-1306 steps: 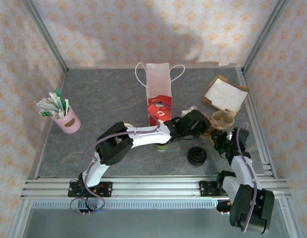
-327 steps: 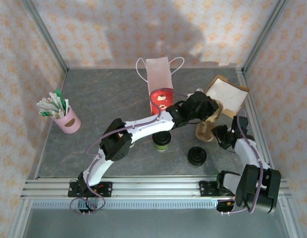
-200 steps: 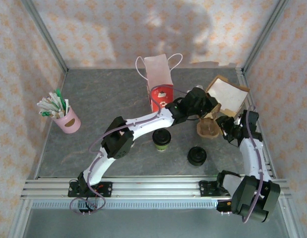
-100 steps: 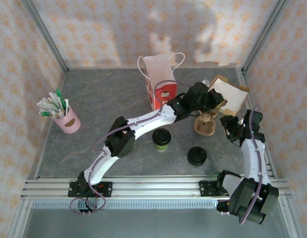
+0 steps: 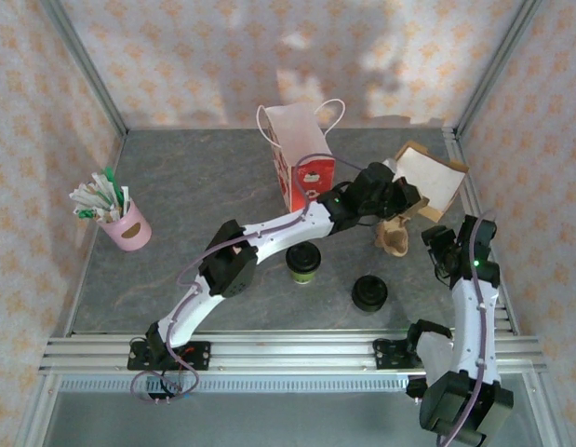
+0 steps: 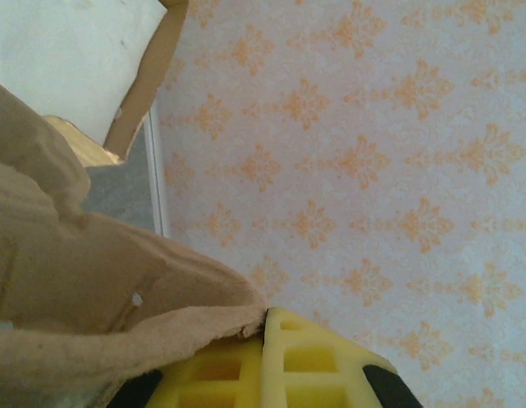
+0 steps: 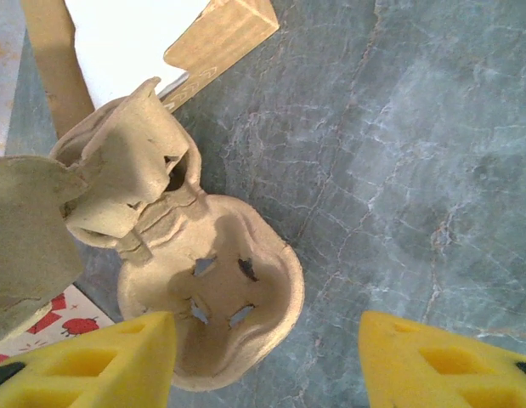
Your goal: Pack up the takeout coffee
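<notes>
Looking over the table from behind the arms, I'd say the packing has hardly begun. The takeout coffee [image 5: 304,261], black lid on, stands on the grey tabletop [image 5: 194,186] near the middle, just in front of the red-and-white paper bag [image 5: 301,166] and apart from both grippers.

What is in hand is the pulp cup carrier [image 5: 395,238]. The left gripper [image 5: 401,205] is clamped on its rim, holding it to the right of the bag and beside the open cardboard box [image 5: 427,175]. It looks tipped up, and I cannot tell whether it touches the table. The right gripper [image 7: 267,361] hangs close by the carrier with its yellow fingers [image 7: 93,357] spread wide, gripping nothing. A stack of loose black lids [image 5: 369,292] sits to the right of the coffee.

To my eye nearly everything remains. The carrier has to be settled, the cup seated in it, and the lot put into the bag.
</notes>
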You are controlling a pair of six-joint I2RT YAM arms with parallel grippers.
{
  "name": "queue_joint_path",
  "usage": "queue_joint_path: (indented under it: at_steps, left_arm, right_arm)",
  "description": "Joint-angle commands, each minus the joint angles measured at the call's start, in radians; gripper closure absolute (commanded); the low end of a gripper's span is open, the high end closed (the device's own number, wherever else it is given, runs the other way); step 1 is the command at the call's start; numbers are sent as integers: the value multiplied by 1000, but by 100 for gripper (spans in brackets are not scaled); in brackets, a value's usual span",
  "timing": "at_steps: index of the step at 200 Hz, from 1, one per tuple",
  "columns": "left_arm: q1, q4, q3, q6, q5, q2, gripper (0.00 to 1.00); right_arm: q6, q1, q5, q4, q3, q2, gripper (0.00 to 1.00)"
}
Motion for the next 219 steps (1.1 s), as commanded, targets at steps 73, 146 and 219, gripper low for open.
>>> queue_joint_path:
  at_steps: [73, 146, 219]
  left_arm:
    - [-8, -1, -176, 27, -55, -150, 77]
    - [-11, 10, -229, 22, -42, -198, 59]
    - [-21, 6, -323, 31, -30, -268, 48]
  right_arm:
    - [5, -6, 24, -66, 76, -14, 41]
    - [-12, -6, -18, -82, 125, 28, 41]
    - [-21, -6, -78, -79, 162, 84, 42]
